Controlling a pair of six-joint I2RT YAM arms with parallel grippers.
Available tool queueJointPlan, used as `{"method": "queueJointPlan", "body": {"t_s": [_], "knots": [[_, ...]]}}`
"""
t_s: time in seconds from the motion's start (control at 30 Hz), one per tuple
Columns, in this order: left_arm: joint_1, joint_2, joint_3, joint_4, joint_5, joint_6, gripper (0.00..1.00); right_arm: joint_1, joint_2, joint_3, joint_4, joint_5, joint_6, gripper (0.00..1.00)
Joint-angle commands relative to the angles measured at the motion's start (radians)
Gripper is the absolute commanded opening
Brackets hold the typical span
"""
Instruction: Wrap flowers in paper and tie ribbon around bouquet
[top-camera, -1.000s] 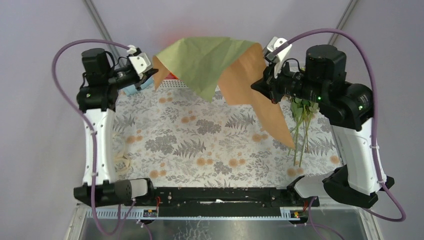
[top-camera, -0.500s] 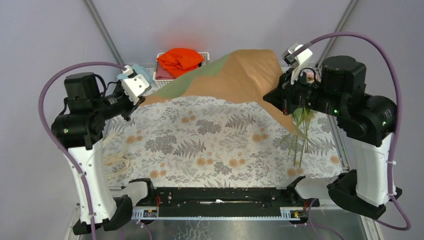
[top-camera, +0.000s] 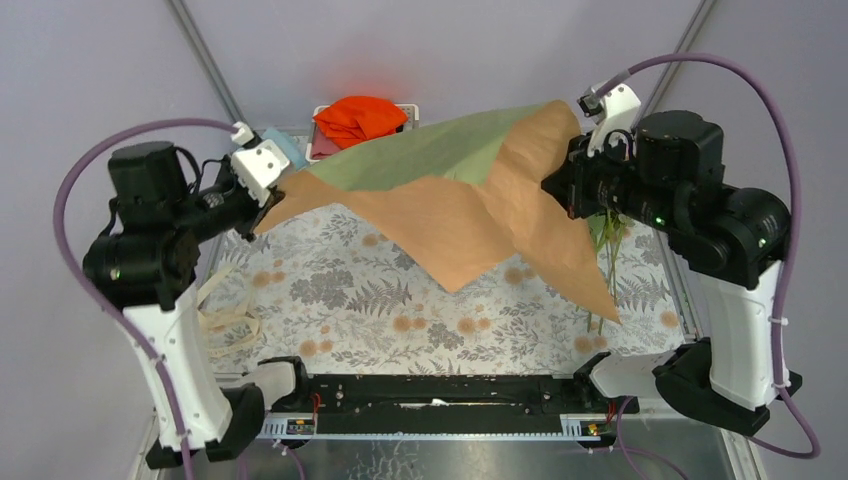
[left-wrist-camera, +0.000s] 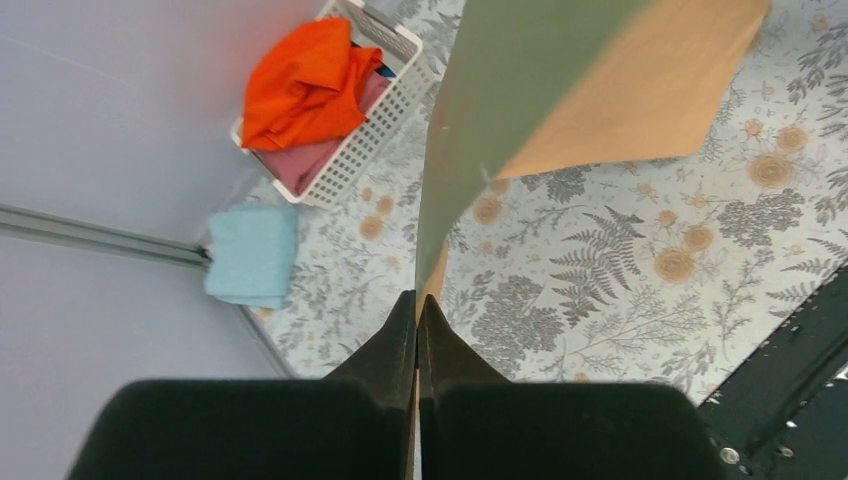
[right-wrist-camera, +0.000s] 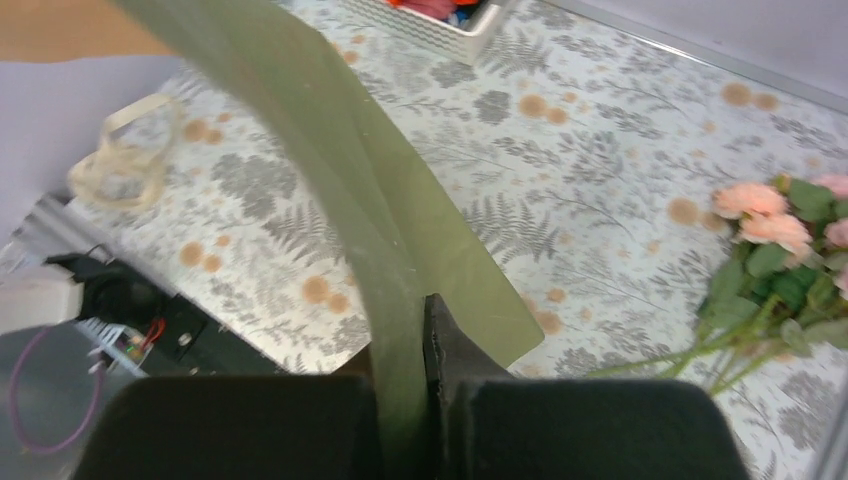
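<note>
Near left on the floral counter (top-camera: 400, 300), the ribbon (top-camera: 228, 318) in loose loops. Near right, the flowers (top-camera: 607, 235) lying flat, stems partly under the paper (top-camera: 450, 200). Paper stretched aloft above the counter, olive face up, peach flap drooping. Left claw (left-wrist-camera: 417, 305) clamped on one corner, right claw (right-wrist-camera: 415, 320) pinched together on the opposite edge. Farthest back, a white basket (left-wrist-camera: 385, 120) with an orange cloth (top-camera: 360, 115), a light-blue cloth (left-wrist-camera: 252, 255) beside it

Paper (top-camera: 440, 190) hangs over the table's (top-camera: 400, 300) far half, olive face up, peach flap drooping; flowers (top-camera: 606, 240) lie along right edge, stems pointing near; ribbon (top-camera: 228, 320) loose at left edge.
</note>
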Motion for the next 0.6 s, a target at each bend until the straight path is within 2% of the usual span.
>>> {"method": "queueJointPlan", "body": {"t_s": [0.0, 0.17, 0.23, 0.47, 0.57], "knots": [[0.0, 0.083, 0.025, 0.022, -0.006, -0.069, 0.0, -0.003, 0.054, -0.003, 0.043, 0.24, 0.03, 0.0], [-0.006, 0.198, 0.049, 0.089, 0.049, -0.146, 0.0, -0.016, 0.182, -0.007, 0.079, 0.376, 0.004, 0.0], [-0.034, 0.265, 0.021, 0.123, 0.043, -0.182, 0.0, -0.063, 0.247, -0.016, 0.088, 0.37, -0.007, 0.0], [-0.219, 0.441, -0.206, 0.383, -0.156, -0.322, 0.0, -0.338, 0.391, -0.236, 0.296, 0.123, 0.016, 0.0], [-0.276, 0.58, -0.216, 0.452, -0.228, -0.364, 0.0, -0.409, 0.499, -0.276, 0.341, 0.034, 0.029, 0.0]]}}
